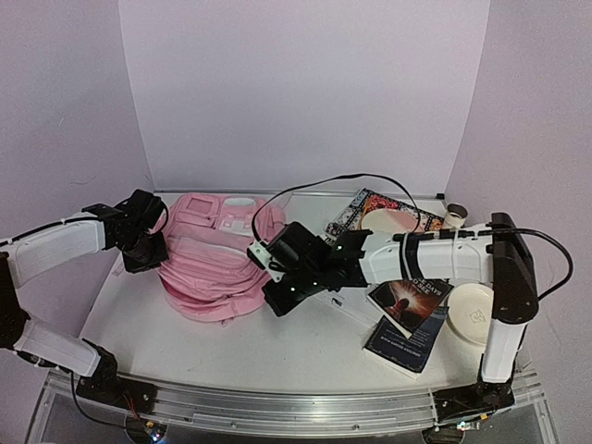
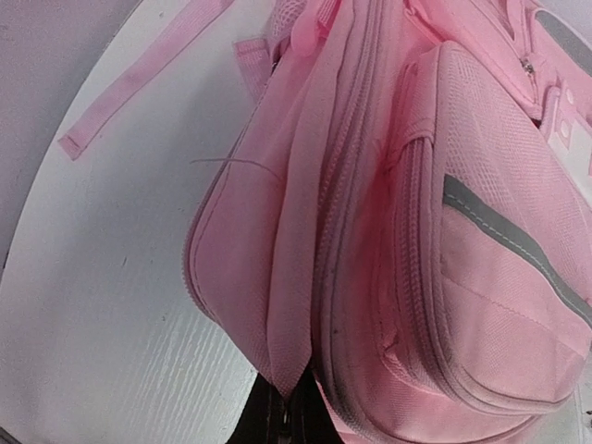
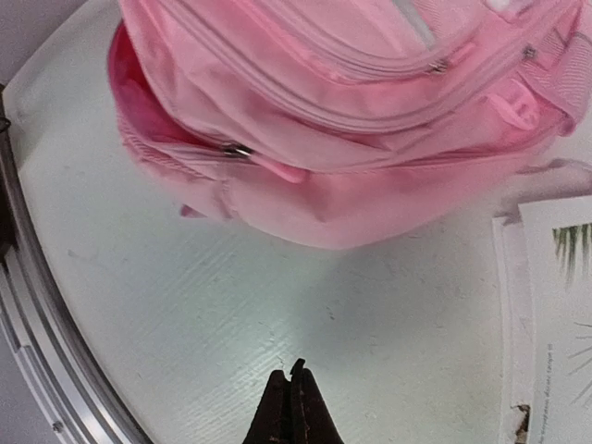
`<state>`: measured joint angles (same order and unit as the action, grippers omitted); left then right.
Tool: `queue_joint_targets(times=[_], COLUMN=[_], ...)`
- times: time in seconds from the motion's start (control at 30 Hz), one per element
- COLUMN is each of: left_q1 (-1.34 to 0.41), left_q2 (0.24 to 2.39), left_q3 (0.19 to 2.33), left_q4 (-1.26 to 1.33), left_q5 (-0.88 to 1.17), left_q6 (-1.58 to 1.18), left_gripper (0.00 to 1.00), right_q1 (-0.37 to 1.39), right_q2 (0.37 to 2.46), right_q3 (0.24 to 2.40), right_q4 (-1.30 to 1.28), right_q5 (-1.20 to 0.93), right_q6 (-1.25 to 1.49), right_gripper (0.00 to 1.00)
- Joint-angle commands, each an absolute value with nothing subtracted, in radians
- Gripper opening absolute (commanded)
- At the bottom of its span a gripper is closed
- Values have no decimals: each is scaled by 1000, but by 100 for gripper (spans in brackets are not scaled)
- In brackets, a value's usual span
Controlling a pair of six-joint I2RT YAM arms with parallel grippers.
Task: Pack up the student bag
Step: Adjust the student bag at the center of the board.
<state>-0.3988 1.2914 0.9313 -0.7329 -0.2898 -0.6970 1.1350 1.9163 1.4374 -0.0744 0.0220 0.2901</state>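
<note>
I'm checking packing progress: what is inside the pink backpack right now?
Only dark pink lining shows through the gap in the backpack, near its zipper pull. Nothing packed is visible there; the fabric covers the rest of the inside. Books lie on the table.

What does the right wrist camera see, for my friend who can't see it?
A soft pink student bag fills the top, lying on a white table. The right gripper, shut and empty, points toward it; white printed paper lies at right.
</note>
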Motion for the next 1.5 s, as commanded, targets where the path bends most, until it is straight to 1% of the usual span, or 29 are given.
queue_joint_targets(times=[0.0, 0.13, 0.27, 0.37, 0.43, 0.57, 0.73, 0.97, 1.2, 1.3, 1.33, 1.4, 1.47], left_q1=[-399, -399, -399, -397, -398, -394, -385, -380, -381, -380, -380, -380, -380], left_q2=[1268, 1232, 1206, 1200, 1194, 1194, 1202, 1224, 1237, 1243, 1248, 1254, 1258], left_q3=[1000, 944, 908, 884, 868, 845, 844, 865, 860, 854, 852, 850, 849], left_q4=[-681, -675, -662, -641, -619, -591, -589, -588, -586, -583, -579, -570, -563], left_q5=[-219, -129, -74, -28, 8, 44, 30, 33, 39, 40, 47, 68, 90], left_q6=[-654, -695, -748, -798, -825, -864, -873, -880, -890, -896, -897, -900, -897], left_gripper=[0, 0, 0, 0, 0, 0, 0, 0, 0, 1, 2, 9, 22], right_q1=[1149, 1129, 1070, 1037, 1014, 973, 927, 915, 914, 911, 911, 912, 916], right_q2=[1958, 2012, 2053, 2051, 2058, 2070, 2103, 2145, 2159, 2158, 2165, 2189, 2207], right_q3=[1480, 1522, 1510, 1464, 1439, 1399, 1386, 1368, 1343, 1328, 1337, 1372, 1406], right_q4=[-36, -12, 55, 152, 209, 292, 320, 335, 369, 384, 386, 396, 416], right_q5=[-57, -98, -186, -246, -287, -337, -380, -415, -425, -411, -420, -453, -484], right_q6=[348, 358, 411, 467, 498, 534, 515, 511, 537, 547, 548, 559, 576], right_gripper=[3, 17, 24, 35, 38, 39, 40, 40, 42, 46, 47, 48, 49])
